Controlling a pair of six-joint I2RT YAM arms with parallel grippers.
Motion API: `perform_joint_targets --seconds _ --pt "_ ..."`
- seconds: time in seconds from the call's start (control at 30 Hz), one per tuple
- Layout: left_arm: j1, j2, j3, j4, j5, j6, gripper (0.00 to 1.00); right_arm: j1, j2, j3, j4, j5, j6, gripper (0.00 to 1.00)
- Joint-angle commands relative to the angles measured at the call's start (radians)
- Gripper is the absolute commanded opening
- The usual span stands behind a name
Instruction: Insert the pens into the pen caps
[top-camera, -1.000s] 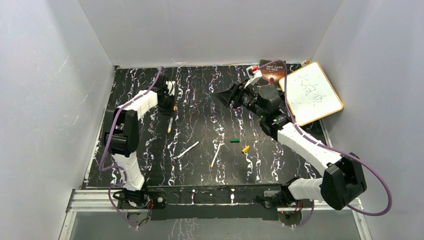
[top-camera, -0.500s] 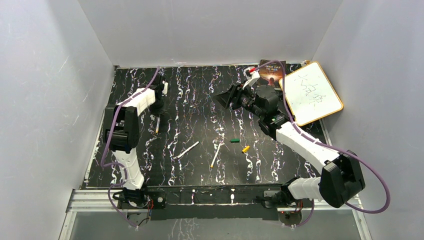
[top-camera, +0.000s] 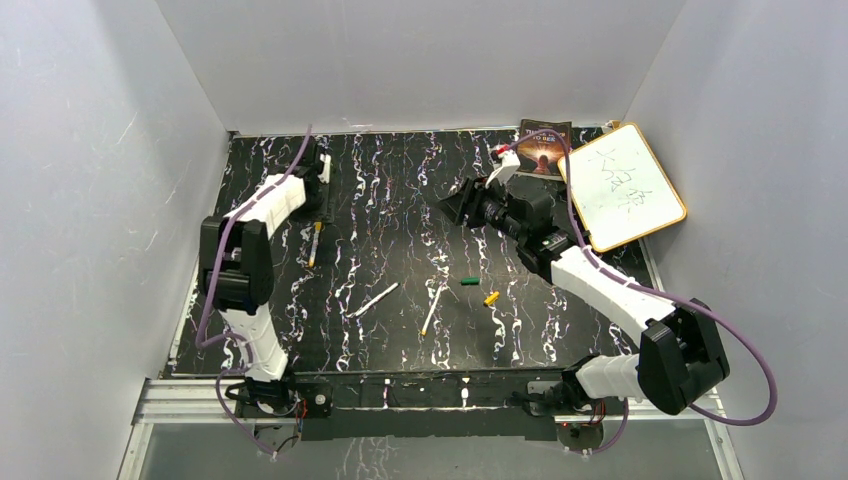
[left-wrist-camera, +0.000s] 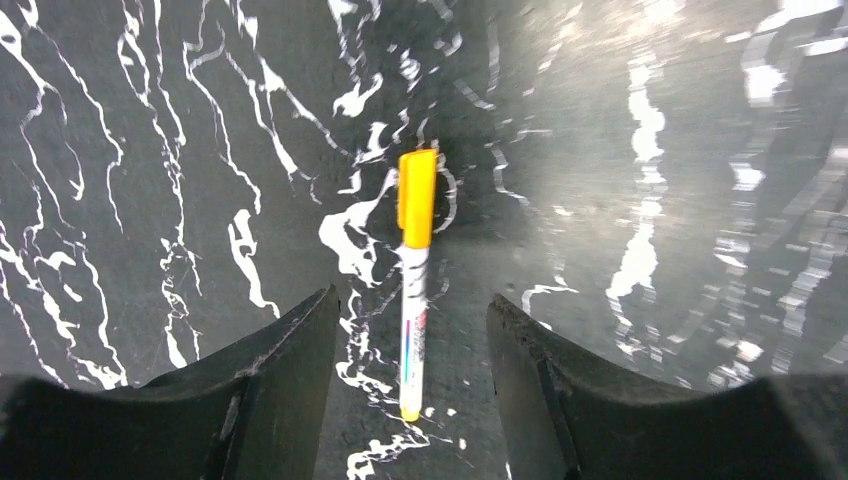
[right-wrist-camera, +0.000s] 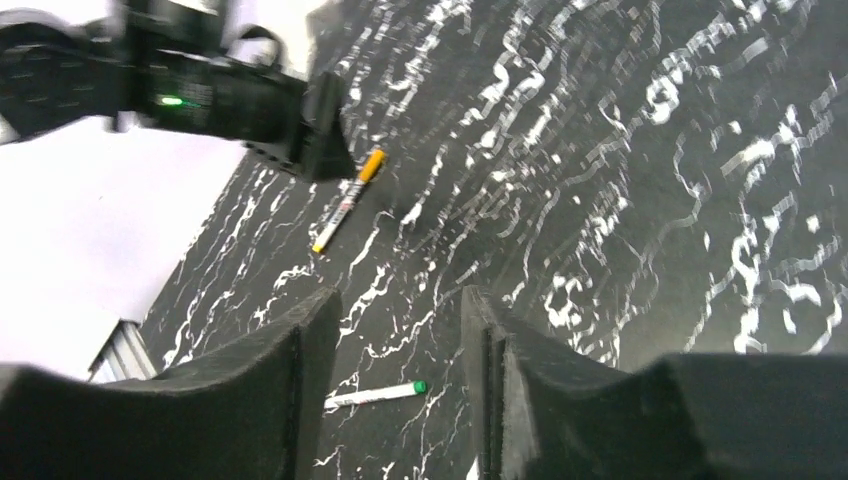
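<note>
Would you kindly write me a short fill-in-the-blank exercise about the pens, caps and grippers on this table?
1. The left gripper has its jaws ___, and the capped pen lies free on the table.
2. Exactly ___ uncapped pens lie mid-table.
3. The loose cap beside the yellow cap is ___.
Missing words: open; two; green.

Tabletop (top-camera: 400, 180) far-centre bare: wide lane between arms. Left wall (top-camera: 100, 200), back wall (top-camera: 400, 60), right wall (top-camera: 760, 150) box it in. Whiteboard (top-camera: 628, 186) and book (top-camera: 545, 140) crowd far-right corner, near right claw (top-camera: 452, 202). Mid clutter: left uncapped pen (top-camera: 377, 299), right uncapped pen (top-camera: 432, 311), green cap (top-camera: 468, 281), yellow cap (top-camera: 491, 298); caps near each other. Capped pen (left-wrist-camera: 413, 290) lies flat below spread jaws of left claw (left-wrist-camera: 412, 305), untouched.
</note>
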Motion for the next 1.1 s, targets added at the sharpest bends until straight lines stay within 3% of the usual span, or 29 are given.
perform_joint_targets --seconds 0.0,0.07,0.2,0.27,0.33,0.47,0.6,1.07 --pt "-0.013 -0.196 0.036 0.074 0.186 -0.003 0.54 -0.014 -0.018 0.028 -0.158 0.137 -0.021 0.35" --pt "-0.058 -0.237 0.018 0.13 0.281 -0.034 0.54 -0.009 -0.005 0.074 -0.272 0.211 -0.059 0.32" --pt "-0.21 -0.241 0.001 0.185 0.243 -0.081 0.58 0.092 0.038 0.183 -0.498 0.373 -0.125 0.25" --pt "-0.242 -0.222 -0.007 0.204 0.221 -0.151 0.46 0.151 0.045 0.188 -0.551 0.43 -0.1 0.31" --pt "-0.244 -0.206 -0.023 0.219 0.227 -0.211 0.44 0.193 0.046 0.176 -0.596 0.469 -0.048 0.4" --pt "-0.242 -0.189 -0.056 0.232 0.218 -0.224 0.56 0.32 0.063 0.154 -0.688 0.487 0.063 0.53" --pt "-0.235 -0.179 -0.033 0.207 0.173 -0.261 0.79 0.445 0.11 0.144 -0.774 0.547 0.18 0.53" --pt "-0.224 -0.205 -0.043 0.179 0.149 -0.265 0.82 0.486 0.299 0.172 -0.777 0.496 0.207 0.51"
